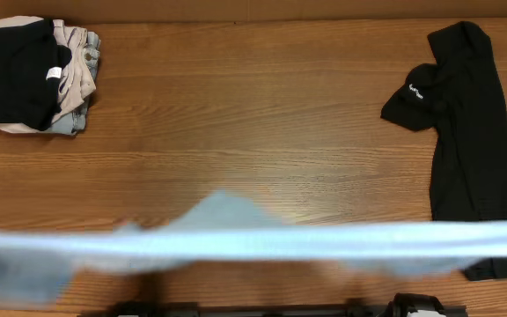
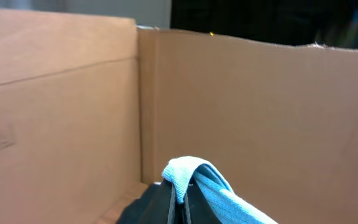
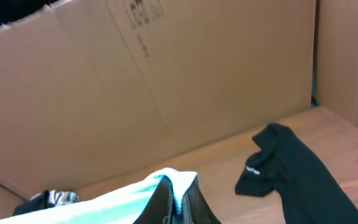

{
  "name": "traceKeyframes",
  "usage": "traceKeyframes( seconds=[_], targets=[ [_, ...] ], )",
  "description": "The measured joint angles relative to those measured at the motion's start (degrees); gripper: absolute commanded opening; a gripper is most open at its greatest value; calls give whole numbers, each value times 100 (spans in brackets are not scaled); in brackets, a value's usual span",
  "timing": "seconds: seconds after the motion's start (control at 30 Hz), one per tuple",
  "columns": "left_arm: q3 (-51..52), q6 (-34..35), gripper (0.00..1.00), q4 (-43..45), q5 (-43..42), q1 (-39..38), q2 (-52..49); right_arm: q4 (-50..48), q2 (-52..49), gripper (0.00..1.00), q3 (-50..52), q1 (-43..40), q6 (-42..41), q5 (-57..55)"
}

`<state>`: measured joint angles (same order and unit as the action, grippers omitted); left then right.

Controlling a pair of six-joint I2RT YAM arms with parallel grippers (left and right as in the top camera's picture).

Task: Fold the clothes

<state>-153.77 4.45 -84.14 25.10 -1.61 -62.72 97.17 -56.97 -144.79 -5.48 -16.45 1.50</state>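
The light blue T-shirt (image 1: 253, 242) hangs stretched as a blurred band across the front of the overhead view, held high between both grippers. My left gripper (image 2: 180, 193) is shut on one corner of it (image 2: 194, 174). My right gripper (image 3: 178, 199) is shut on the other corner (image 3: 173, 180). A black shirt with a small white logo (image 1: 465, 114) lies spread on the table at the right, and also shows in the right wrist view (image 3: 291, 174). The grippers themselves are hidden in the overhead view.
A stack of folded garments (image 1: 38, 75), black on top of beige and denim, sits at the back left of the wooden table (image 1: 253, 132). Cardboard walls (image 2: 260, 112) surround the table.
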Motion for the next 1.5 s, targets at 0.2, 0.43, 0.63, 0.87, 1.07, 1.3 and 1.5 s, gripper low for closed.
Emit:
traceKeyframes(
  seconds=[0.2, 0.43, 0.63, 0.87, 1.07, 1.3, 1.5],
  targets=[
    [225, -13, 4, 66, 133, 0, -33, -116, 0, 4, 339, 0, -2, 2],
    [721, -13, 4, 142, 133, 0, -942, -1084, -358, 4, 1720, 0, 2, 20],
    [955, -15, 4, 354, 129, -2, -2638, -2120, -1471, 4, 3088, 42, 74, 111],
    [1019, -90, 4, 1075, 28, -24, -4758, -3442, -3674, 4, 3724, 74, 271, 264],
    [1019, -164, 4, 2002, -197, -26, -6336, -4642, -5504, 4, 3764, 76, 404, 345],
    [1091, -138, 4, 1314, -411, -22, -7322, -4212, -6279, 4, 3825, 72, 448, 597],
    [1091, 249, 4, -120, -590, 50, -7320, -3331, -6269, 4, 3821, 63, 466, 621]
  ],
)
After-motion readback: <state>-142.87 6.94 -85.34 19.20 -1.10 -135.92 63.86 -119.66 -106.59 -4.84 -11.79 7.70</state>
